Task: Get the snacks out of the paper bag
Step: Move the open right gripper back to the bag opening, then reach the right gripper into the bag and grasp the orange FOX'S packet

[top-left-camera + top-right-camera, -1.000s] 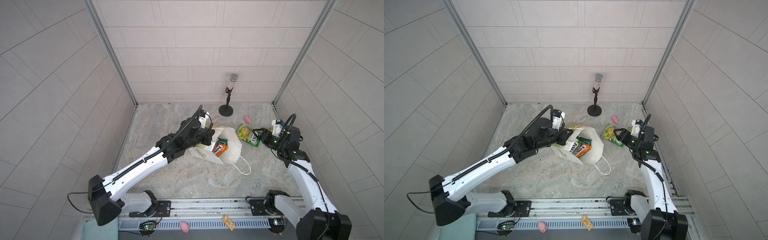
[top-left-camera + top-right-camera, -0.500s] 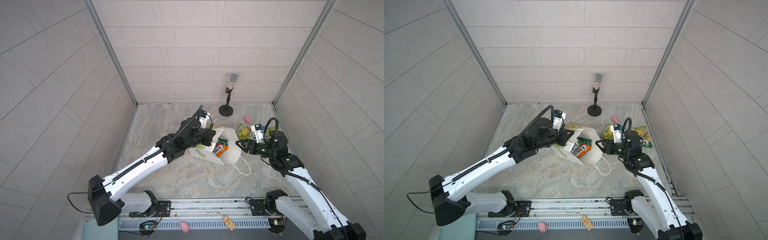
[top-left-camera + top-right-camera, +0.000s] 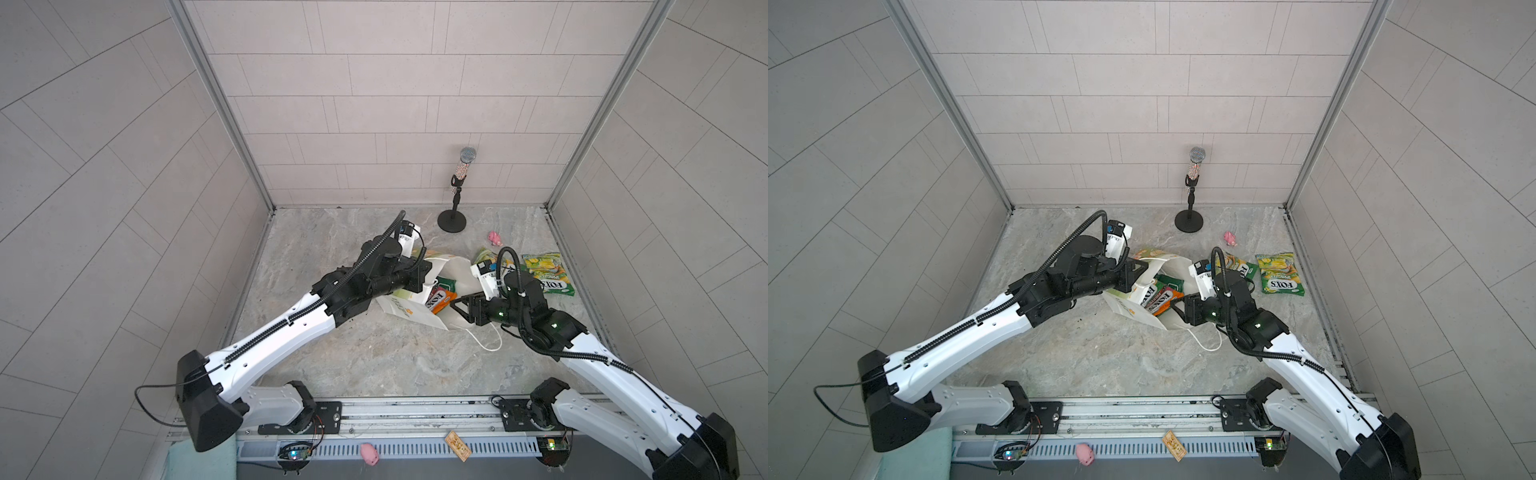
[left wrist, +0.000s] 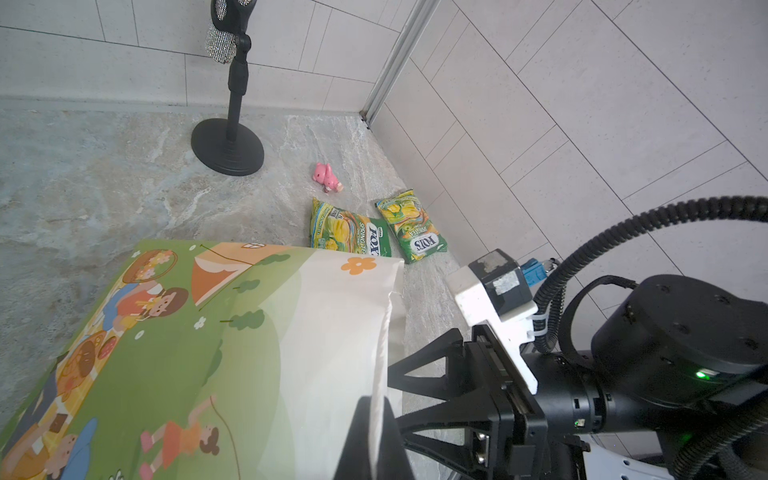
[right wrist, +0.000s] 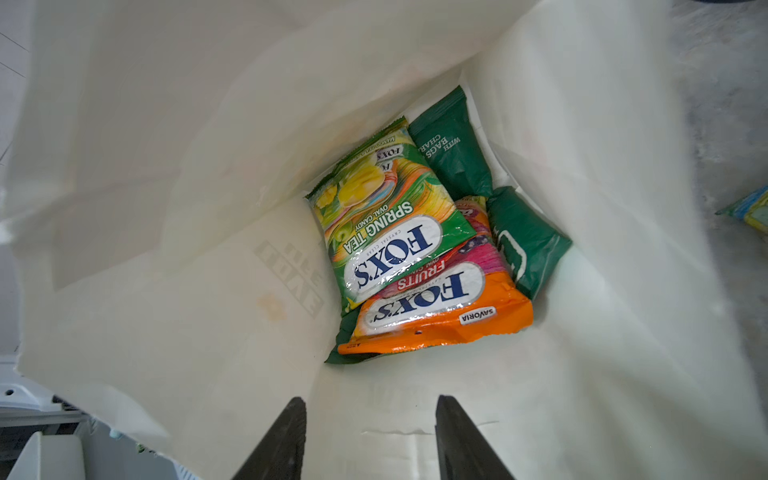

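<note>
Hovering at the mouth of the paper bag [image 5: 166, 249] with the right gripper [image 5: 370, 401], fingers spread partway, and facing the orange packet [image 5: 436, 316] lying deep inside, dead ahead, long axis running finger to finger (yellow-green packet [image 5: 386, 220] overlapping just beyond); pinching the bag's rim with the left gripper [image 4: 376, 405].

Cams: two high, two close.
Both top views looked down from above the front rail [image 3: 415, 409] at the whole scene, near-identical. Left wrist cam sat close over the bag [image 4: 187, 332], facing the back right corner [image 4: 366, 114]. Right wrist cam looked straight into the bag mouth. All four shared the bag; tops and left wrist shared the mic stand [image 4: 232, 137].
</note>
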Robot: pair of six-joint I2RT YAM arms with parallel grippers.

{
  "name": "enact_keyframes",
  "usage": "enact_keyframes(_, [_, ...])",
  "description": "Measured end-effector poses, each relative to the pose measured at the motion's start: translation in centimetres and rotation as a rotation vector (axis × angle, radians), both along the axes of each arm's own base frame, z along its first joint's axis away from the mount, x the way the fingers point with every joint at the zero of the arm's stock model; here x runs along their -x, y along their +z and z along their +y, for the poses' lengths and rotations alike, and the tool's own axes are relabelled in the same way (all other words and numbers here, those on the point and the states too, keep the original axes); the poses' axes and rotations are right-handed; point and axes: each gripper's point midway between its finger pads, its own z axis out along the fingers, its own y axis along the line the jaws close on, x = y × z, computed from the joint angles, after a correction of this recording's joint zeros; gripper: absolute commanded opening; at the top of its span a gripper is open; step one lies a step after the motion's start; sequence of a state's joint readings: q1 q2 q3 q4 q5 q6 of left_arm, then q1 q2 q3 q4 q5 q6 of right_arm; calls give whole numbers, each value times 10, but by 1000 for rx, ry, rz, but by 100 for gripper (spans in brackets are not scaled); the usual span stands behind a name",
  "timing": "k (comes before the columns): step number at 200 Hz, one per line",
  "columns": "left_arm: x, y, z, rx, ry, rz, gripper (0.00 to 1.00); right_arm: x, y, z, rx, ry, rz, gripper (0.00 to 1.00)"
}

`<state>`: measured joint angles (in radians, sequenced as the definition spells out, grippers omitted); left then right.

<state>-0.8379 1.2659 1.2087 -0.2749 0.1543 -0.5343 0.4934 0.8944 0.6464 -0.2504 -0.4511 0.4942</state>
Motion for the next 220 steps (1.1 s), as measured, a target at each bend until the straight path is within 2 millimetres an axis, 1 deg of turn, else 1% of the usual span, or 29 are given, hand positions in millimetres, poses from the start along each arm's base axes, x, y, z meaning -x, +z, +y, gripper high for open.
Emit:
enact_keyframes(37, [0, 0, 0, 1, -3, 1, 0, -5, -12, 5, 62, -14, -6, 46])
enact_keyframes(68, [1, 0, -1, 3, -9, 3, 0, -8, -25, 5, 111, -29, 0, 47])
enact_keyframes(88, [2, 0, -1, 3, -10, 3, 0, -8, -35, 6, 138, -26, 14, 49])
enact_keyframes(113, [2, 0, -1, 4, -12, 4, 0, -5, -45, 11, 171, -7, 27, 55])
enact_keyframes(145, [2, 0, -1, 4, -13, 4, 0, -5, -54, 13, 207, -11, 34, 55])
enact_keyframes(179, [2, 0, -1, 4, -12, 4, 0, -16, -56, 8, 200, -98, 51, 51])
enact_keyframes(220, [2, 0, -1, 4, -13, 4, 0, -26, -64, 10, 143, -195, 113, 46])
